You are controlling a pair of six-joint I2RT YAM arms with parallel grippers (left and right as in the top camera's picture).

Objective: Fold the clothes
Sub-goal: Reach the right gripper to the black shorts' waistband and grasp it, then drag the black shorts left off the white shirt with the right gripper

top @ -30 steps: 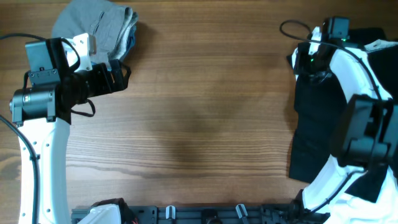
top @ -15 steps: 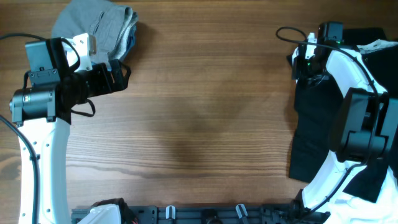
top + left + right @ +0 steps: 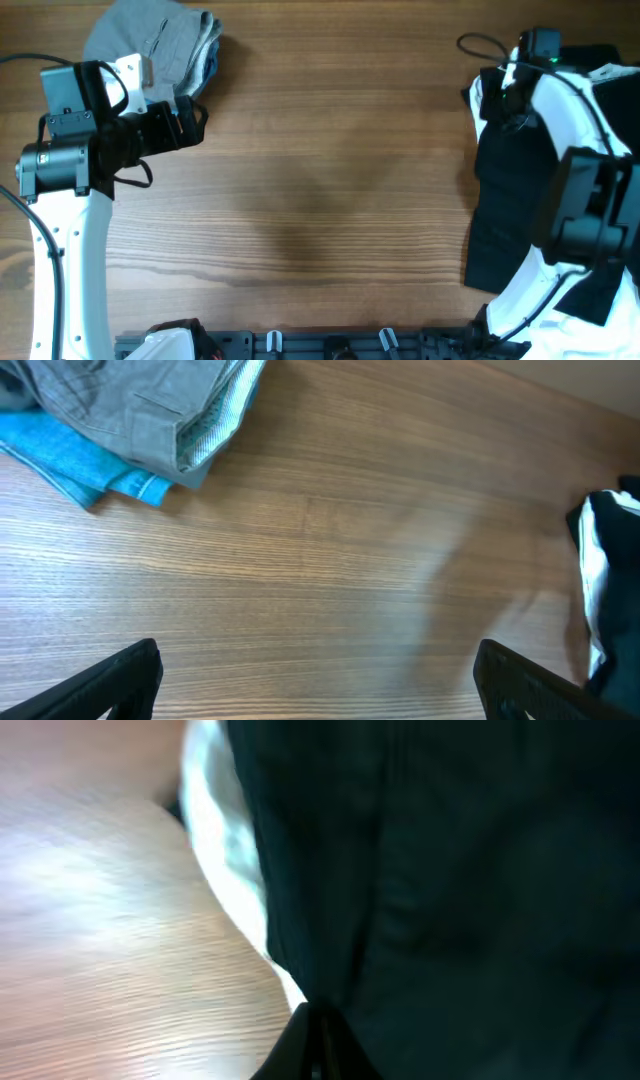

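Progress partial — grey-blue stack looks folded, black garment unfolded, right gripper pinching its edge, left gripper wide, empty.

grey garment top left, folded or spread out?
Folded: the grey garment is a compact layered bundle, stacked edges visible in the left wrist view, lying on a light-blue piece.

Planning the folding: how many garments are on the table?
4: grey fabric garment far left, light-blue fabric piece under it, large black garment on the right, white garment under it; more may be hidden.
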